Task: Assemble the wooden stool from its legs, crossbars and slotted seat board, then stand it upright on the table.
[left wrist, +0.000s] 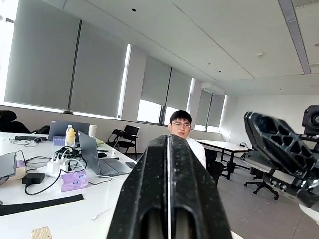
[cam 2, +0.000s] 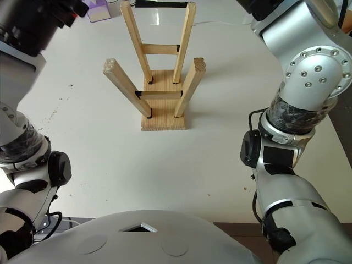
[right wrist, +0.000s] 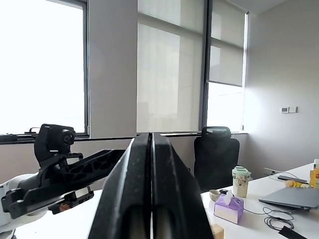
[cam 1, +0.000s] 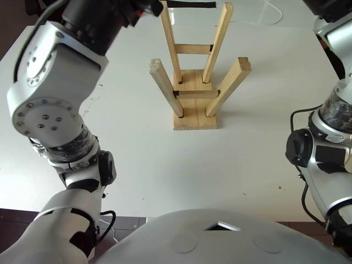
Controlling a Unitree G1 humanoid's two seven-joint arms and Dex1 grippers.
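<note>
The wooden stool [cam 1: 195, 82] rests upside down at the middle back of the white table [cam 1: 137, 165]. Its seat board [cam 1: 196, 120] lies flat and its legs [cam 1: 165, 87] point up, joined by crossbars [cam 1: 193, 48]. Both arms are raised high above the table on either side of the stool, touching nothing. My left gripper [left wrist: 168, 142] is shut and holds nothing; a leg top [left wrist: 41, 233] shows below it. My right gripper [right wrist: 151, 135] is shut and holds nothing as well. Each wrist view also catches the other arm's gripper [left wrist: 279, 147] farther off.
A black strip [cam 1: 190, 4] lies on the table behind the stool, and a purple tissue box [cam 2: 99, 8] stands at the far left corner. A white cable [cam 1: 267, 16] runs along the back right. Bare table lies in front of the stool.
</note>
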